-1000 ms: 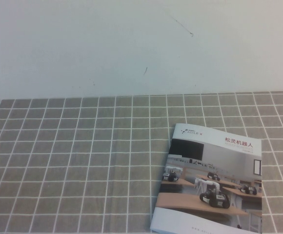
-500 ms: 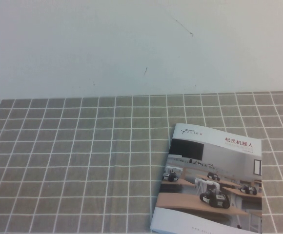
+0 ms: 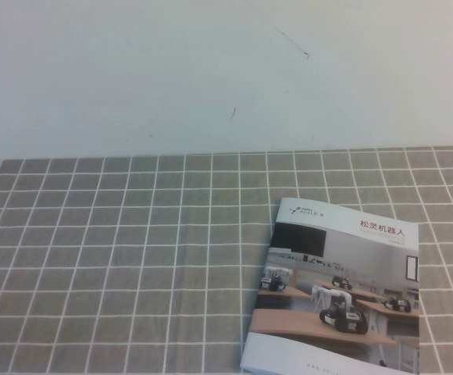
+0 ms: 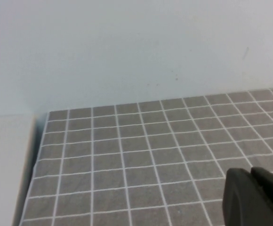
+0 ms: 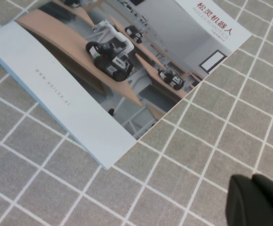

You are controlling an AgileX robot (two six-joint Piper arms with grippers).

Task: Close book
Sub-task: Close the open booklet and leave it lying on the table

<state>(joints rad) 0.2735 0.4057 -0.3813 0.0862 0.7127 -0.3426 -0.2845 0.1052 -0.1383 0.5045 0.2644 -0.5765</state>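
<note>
Item: book (image 3: pixel 336 293), closed, front cover up, flat on grey checked tablecloth (image 3: pixel 117 250), right-front area, slightly askew, near edge cut off in high view. Cover txt: red title "松灵机器人" top right, small "AGILE·X" logo top left, photo of robots on desks, pale bottom band w/ web addr. approx. "www.agilex.ai". L gripper (image 4: pixel 254 197): dark tip over bare cloth, w/ cloth's left edge and pale wall (image 4: pixel 136 47) ahead, released or clenched cannot tell; R gripper (image 5: pixel 259 202): over bare cloth nr a book corner, not touching it, state likewise cannot tell.
</note>
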